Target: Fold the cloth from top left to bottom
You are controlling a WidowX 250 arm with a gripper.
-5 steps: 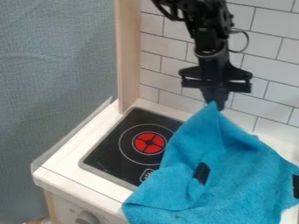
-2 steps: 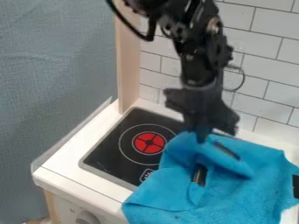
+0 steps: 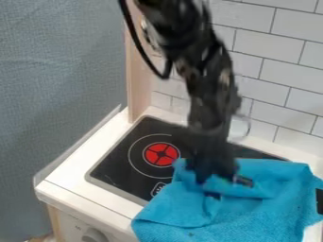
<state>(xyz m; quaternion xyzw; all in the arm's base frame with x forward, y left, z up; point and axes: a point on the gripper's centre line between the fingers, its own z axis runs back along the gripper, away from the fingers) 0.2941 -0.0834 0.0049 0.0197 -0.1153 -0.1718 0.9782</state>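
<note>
**White tiled wall (image 3: 277,71), blue cloth (image 3: 240,222) below**

The smooth table (image 3: 69,172) holds a glossy black hob (image 3: 120,158); the nubbly, rumpled cloth overlaps its right part. At the cloth's upper folds hangs the tool (image 3: 221,181), blurred: open or closed, I cannot tell.

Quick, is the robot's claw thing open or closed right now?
Gripper: down at the blue cloth; whether it is open or closed, or gripping, cannot be told.
</note>
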